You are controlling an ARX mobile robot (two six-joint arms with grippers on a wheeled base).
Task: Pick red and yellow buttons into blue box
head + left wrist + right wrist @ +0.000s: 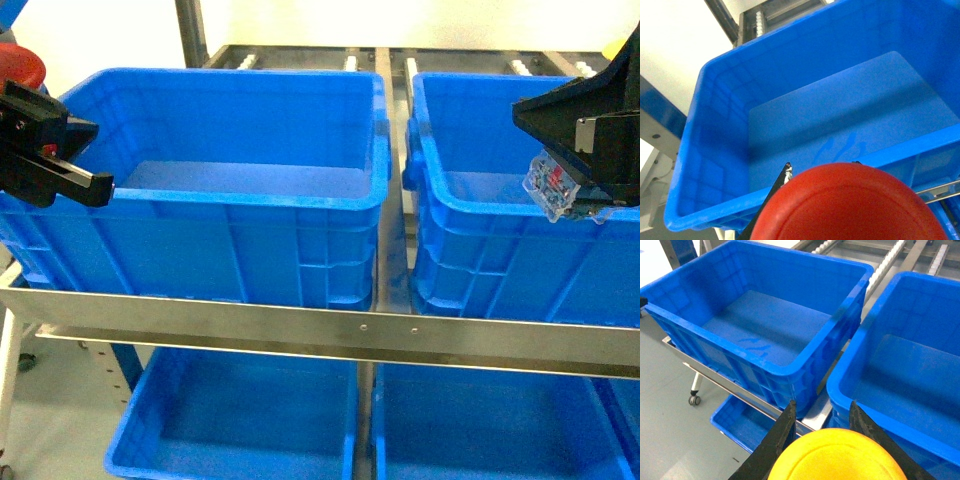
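Note:
My left gripper (pixel 821 167) is shut on the red button, whose red cap (pixel 850 205) fills the bottom of the left wrist view. In the head view that gripper (pixel 90 158) hangs at the left rim of the left blue box (pixel 230 195), with the red cap (pixel 22 68) showing above it. My right gripper (pixel 821 416) is shut on the yellow button, its yellow cap (pixel 837 456) between the black fingers. Seen from the head, the right gripper (pixel 565 185) holds the button's clear body (pixel 552 187) over the right blue box (pixel 470 215).
Both top boxes stand side by side on a metal rack with a rail (pixel 300 325) along the front. Two more blue boxes (pixel 240 420) sit on the shelf below. Roller tracks (pixel 890 255) run behind the boxes. A rack caster (pixel 692 400) stands on the grey floor.

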